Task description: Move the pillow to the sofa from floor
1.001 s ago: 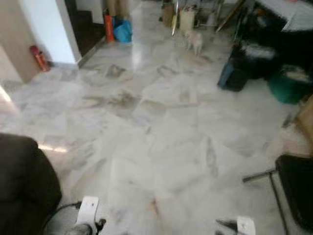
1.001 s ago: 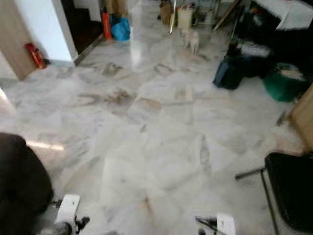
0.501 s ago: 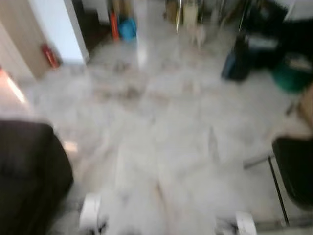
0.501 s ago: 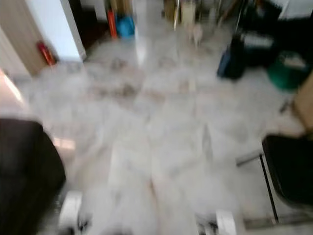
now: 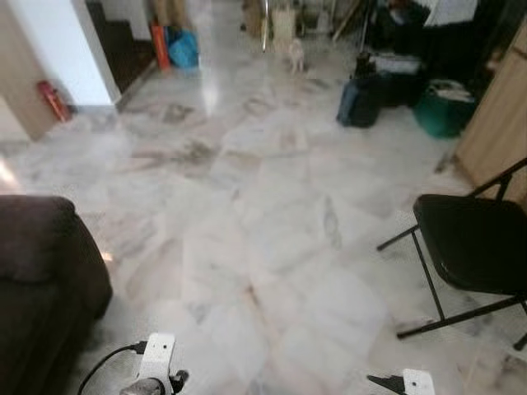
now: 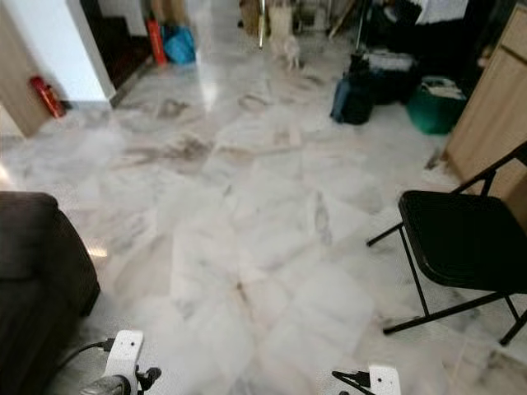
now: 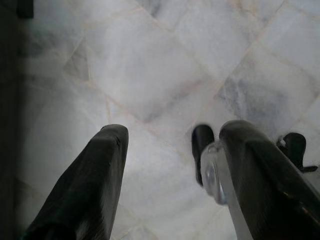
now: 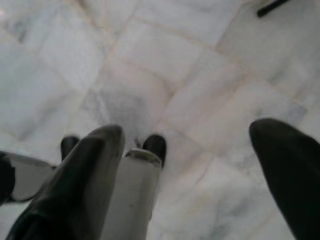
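Both grippers hang low over the marble floor (image 5: 272,247) with nothing between their fingers: the left gripper (image 7: 172,150) has its two black fingers (image 7: 95,180) spread apart above pale tiles, and the right gripper (image 8: 185,150) likewise holds its two fingers (image 8: 82,175) wide, released, with bare tile below. In the head views the two wrists show at the bottom edge as white blocks, the left one (image 5: 156,355) trailing a black cable. Just beside the left arm stands one dark brown sofa (image 5: 37,271), its arm and seat end reaching in from the left edge; its cushion top is bare where it can be seen. On the right stands one black folding chair (image 5: 473,243), legs splayed on the tile, with a light wooden cabinet (image 5: 498,123) behind it. Between sofa and chair the floor runs open and wide toward the far end of the room. There the clutter gathers: one dark blue bag (image 5: 360,100), one green tub (image 5: 445,111), one blue bag (image 5: 183,49) beside an orange upright object, one red fire extinguisher (image 5: 51,99) against a white wall corner, and a small pale animal (image 5: 295,53), too small to tell apart further. The pillow cannot be made out on the floor or the sofa. No writing can be read anywhere.
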`<state>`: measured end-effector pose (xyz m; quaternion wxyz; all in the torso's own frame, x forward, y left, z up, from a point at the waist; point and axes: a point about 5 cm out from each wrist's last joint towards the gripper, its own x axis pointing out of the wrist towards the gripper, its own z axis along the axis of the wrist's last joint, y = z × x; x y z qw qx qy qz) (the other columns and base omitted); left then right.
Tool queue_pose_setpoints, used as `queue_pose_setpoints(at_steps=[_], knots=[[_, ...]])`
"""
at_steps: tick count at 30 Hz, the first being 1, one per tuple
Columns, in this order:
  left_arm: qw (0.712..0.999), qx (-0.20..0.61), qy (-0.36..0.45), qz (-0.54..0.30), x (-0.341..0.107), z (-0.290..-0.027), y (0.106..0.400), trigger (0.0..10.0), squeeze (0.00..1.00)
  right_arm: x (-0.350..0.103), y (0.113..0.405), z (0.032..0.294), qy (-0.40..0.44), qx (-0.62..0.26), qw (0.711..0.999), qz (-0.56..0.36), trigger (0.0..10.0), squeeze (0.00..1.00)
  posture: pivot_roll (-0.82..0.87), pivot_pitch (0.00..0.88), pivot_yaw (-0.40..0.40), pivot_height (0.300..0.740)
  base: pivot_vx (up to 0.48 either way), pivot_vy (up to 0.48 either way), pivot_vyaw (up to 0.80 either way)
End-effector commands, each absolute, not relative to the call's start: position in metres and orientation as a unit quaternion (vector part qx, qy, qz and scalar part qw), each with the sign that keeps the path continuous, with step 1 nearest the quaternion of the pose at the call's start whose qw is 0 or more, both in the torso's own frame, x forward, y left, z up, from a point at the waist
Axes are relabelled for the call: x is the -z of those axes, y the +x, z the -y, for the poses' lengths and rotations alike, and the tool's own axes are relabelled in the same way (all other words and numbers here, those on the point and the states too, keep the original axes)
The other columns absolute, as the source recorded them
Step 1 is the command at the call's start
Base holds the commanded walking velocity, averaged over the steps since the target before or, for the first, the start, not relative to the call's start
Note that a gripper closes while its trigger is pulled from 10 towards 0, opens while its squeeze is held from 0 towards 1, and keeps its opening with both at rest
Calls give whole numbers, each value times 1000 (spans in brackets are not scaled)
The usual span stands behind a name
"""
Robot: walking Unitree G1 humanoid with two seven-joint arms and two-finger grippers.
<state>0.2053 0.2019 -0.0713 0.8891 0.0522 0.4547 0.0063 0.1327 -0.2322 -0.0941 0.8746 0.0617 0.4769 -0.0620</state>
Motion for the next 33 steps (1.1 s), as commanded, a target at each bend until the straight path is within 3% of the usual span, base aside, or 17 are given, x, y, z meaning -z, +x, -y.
queue_pose_setpoints(at_steps=[1,5,33], knots=[[882,-17,52,-468,74,-208,198,10000,0,95,133,229,65,57,875,-477,10000,0,132,5,-17,740,-311,0,0],[882,-17,53,-469,74,-208,199,10000,0,95,133,229,65,56,875,-477,10000,0,132,5,-17,740,-307,0,0],[881,-20,54,-469,74,-208,199,10000,0,94,134,229,49,36,875,-480,10000,0,133,0,-19,740,0,0,29]])
